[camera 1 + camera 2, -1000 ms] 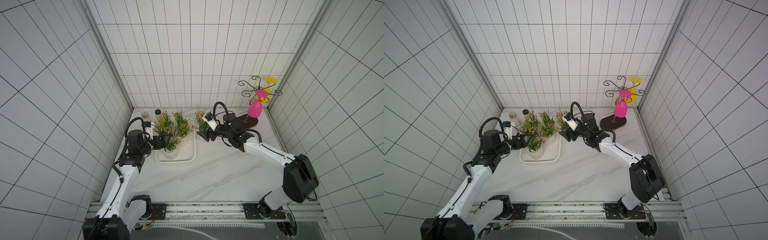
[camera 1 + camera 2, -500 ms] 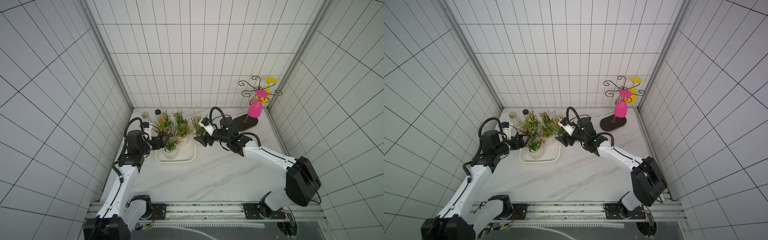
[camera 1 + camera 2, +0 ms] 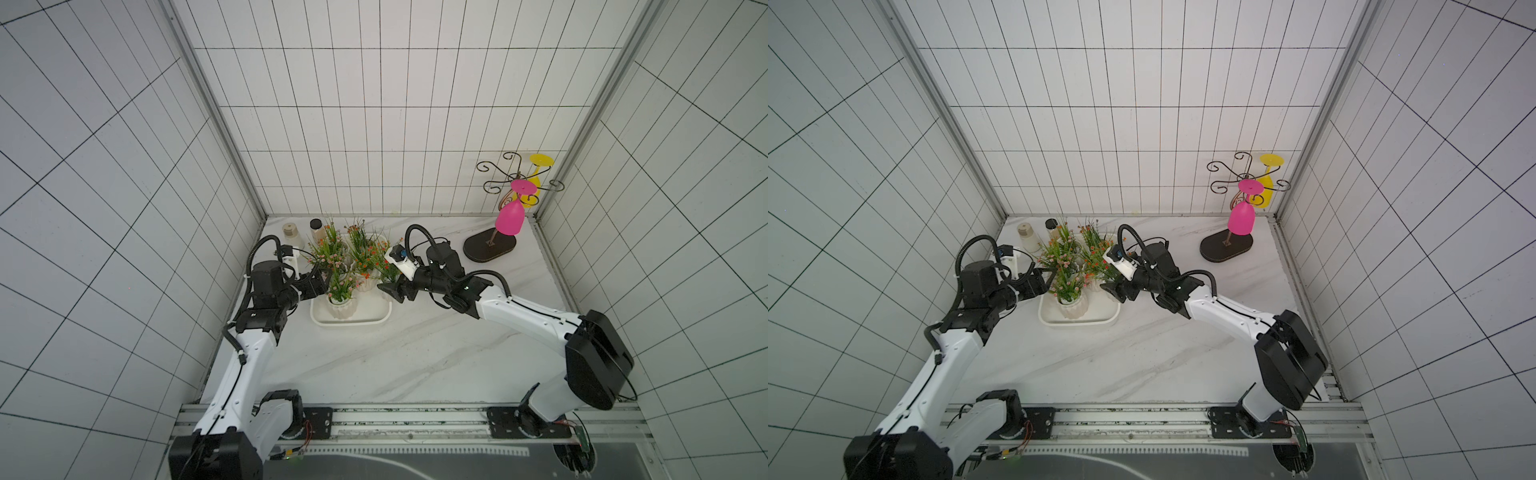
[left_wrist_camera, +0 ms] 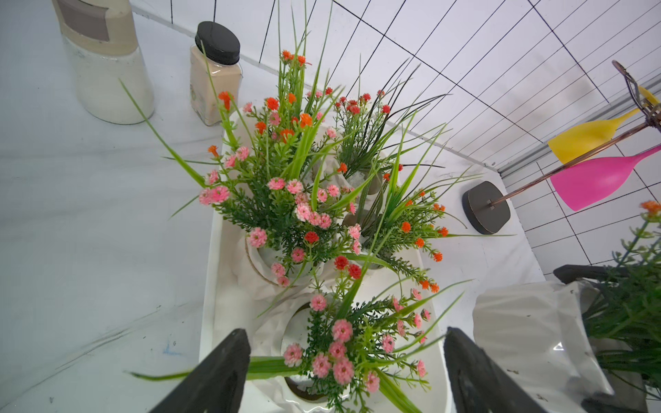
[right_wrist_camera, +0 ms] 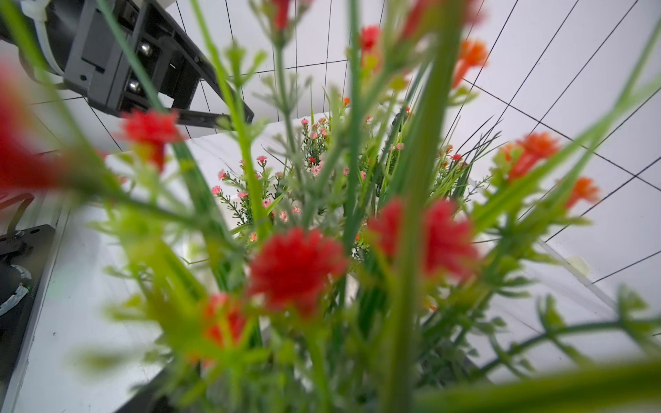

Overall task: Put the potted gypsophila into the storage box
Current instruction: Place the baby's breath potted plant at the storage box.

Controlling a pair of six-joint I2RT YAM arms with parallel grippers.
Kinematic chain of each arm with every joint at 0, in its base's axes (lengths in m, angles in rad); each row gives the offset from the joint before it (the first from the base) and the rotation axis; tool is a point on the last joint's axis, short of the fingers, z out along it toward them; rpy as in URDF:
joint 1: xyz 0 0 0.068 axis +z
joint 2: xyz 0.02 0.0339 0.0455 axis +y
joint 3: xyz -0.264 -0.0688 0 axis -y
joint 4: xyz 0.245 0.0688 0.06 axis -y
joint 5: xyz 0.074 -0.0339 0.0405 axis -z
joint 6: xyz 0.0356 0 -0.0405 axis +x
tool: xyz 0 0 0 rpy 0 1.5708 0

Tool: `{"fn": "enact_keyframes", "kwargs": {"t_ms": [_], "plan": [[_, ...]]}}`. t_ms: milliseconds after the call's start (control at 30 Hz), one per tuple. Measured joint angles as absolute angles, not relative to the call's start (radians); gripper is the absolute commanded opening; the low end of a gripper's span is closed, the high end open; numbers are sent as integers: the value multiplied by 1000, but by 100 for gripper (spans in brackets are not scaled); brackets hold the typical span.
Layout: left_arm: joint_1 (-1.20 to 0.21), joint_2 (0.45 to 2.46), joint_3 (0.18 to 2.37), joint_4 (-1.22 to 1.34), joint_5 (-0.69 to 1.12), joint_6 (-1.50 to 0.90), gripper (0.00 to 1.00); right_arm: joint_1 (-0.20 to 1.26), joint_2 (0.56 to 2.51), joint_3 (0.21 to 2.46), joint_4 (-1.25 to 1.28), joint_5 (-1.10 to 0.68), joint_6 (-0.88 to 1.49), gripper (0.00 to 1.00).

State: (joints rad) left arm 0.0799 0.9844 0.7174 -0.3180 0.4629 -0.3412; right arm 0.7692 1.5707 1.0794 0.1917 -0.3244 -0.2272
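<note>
The storage box (image 3: 353, 321) is a shallow white tray at the back left of the table, and several potted gypsophila stand in it. The front one (image 3: 341, 306) has pink flowers. My left gripper (image 3: 318, 283) hangs open at its left side; in the left wrist view the black fingers (image 4: 221, 372) straddle this pot's sprigs (image 4: 339, 343) without touching. My right gripper (image 3: 388, 291) sits at the tray's right rim, shut on another potted gypsophila (image 4: 529, 339) with orange-red flowers (image 5: 297, 264). Its sprigs fill the right wrist view and hide the jaws.
Two jars (image 3: 293, 235) (image 3: 316, 227) stand by the tray's back left corner, near the back wall. At the back right is a dark-based wire stand (image 3: 490, 248) with a pink glass (image 3: 510, 219) and a yellow glass (image 3: 538, 174) hanging from it.
My right arm has carried its pot leftward, from beside the tray to the tray's right rim. The left gripper has stayed by the front pot, its jaws a little narrower.
</note>
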Motion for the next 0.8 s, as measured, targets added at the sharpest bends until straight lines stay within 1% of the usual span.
{"fn": "enact_keyframes", "kwargs": {"t_ms": [367, 800], "plan": [[94, 985, 717, -322, 455, -349, 85, 827, 1665, 1080, 217, -309, -217, 71], [107, 985, 717, -326, 455, -357, 88, 860, 1751, 1085, 282, -305, -199, 71]]}}
